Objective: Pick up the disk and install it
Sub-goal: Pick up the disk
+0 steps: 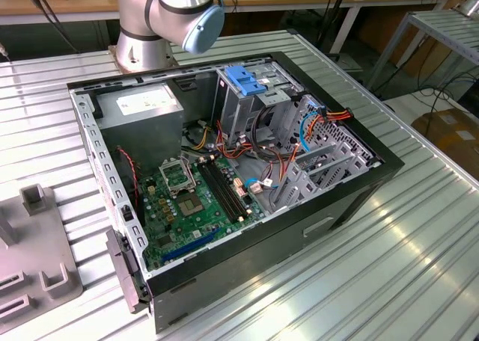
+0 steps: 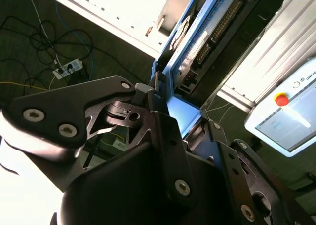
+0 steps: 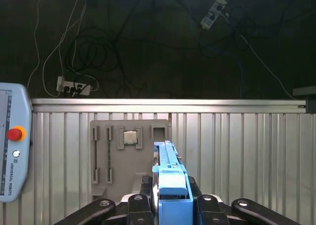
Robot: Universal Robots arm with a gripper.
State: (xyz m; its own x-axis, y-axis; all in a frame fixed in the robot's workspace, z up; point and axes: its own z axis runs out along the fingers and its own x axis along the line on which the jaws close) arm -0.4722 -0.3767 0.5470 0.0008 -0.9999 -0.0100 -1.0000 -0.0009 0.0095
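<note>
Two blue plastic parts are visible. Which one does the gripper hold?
The rail on the disk, clamped in the gripper; the other, a handle, sits atop the drive cage.

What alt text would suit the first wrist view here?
The pincer is shut on the disk, seen edge-on with its blue rail facing the camera. Beyond it, a grey fixture plate lies on the ribbed metal table, with cables on the dark floor.

- Exterior view: off-arm, high, angled down on open PC case (image 1: 247,169) + slatted table (image 1: 419,236); mid range.
- First wrist view: just behind gripper (image 3: 170,200), looks fwd past it; disk (image 3: 170,173) edge-on, table + floor cables (image 3: 98,52) beyond.
- Second wrist view: v. close beside gripper, skims disk's face.
- Both wrist views share pendant (image 3: 12,151), floor cables; exterior + first wrist share table.
</note>
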